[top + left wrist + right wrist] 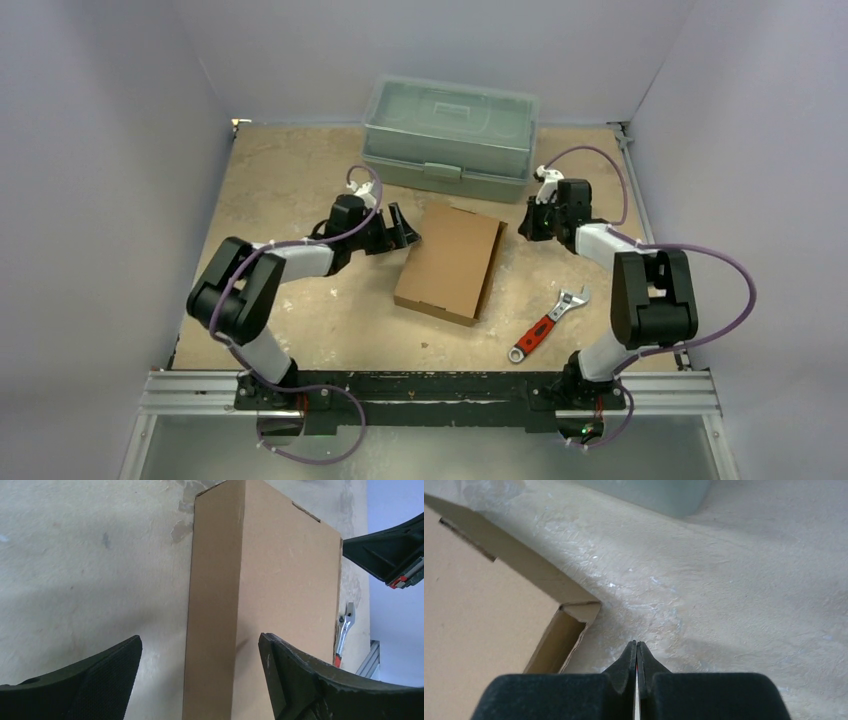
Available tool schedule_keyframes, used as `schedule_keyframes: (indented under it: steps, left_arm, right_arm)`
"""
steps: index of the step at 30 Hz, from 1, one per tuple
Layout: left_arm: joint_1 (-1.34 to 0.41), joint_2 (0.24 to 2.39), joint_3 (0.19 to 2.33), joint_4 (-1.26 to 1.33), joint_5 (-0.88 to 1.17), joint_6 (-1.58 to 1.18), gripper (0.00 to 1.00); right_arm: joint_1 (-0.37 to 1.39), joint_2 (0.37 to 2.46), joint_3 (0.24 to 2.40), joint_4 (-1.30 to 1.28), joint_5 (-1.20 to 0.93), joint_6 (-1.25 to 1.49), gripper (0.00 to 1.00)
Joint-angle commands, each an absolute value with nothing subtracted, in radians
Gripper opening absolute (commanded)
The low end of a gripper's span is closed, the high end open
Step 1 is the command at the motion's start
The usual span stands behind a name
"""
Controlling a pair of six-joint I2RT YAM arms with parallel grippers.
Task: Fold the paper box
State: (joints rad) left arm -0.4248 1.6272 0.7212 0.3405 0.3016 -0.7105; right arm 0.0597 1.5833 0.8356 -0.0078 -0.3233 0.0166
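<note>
The paper box (450, 262) lies flat in the middle of the table as a shallow brown cardboard box with its lid down. My left gripper (405, 232) hovers at its far left corner, open. In the left wrist view the box (265, 580) runs away from the gripper (200, 642), its long side wall in line with the wide gap, and neither finger touches it. My right gripper (524, 224) sits just off the far right corner, shut on nothing. The right wrist view shows that gripper (637, 644) above bare table, with the box's corner (569, 625) slightly gaping to its left.
A grey-green plastic toolbox (450, 135) stands behind the box at the back of the table. A red-handled adjustable wrench (548, 324) lies near the front right. Grey walls enclose the table on three sides.
</note>
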Motion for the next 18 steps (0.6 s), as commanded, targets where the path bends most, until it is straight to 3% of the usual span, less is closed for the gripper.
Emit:
schedule_keyframes:
  steps: [1,9,13,18]
  left_arm:
    - [-0.431,1.724,0.810,0.440,0.395,-0.696,0.85]
    - [-0.534,1.852,0.829,0.472,0.491,-0.697,0.63]
    - [-0.603,1.865,0.784,0.510,0.497,-0.719,0.57]
    - [-0.609,1.810,0.727,0.525,0.423,-0.757,0.57]
  right_arm:
    - [0.080,1.616,0.861,0.073,-0.272,0.148,0.00]
    - [0.222,1.704,0.974,0.015,-0.230,0.106,0.00]
    - [0.281,1.677,0.969,0.009,-0.178,0.018,0.00]
    - [0.284,1.657,0.960,0.004,-0.157,-0.024,0.00]
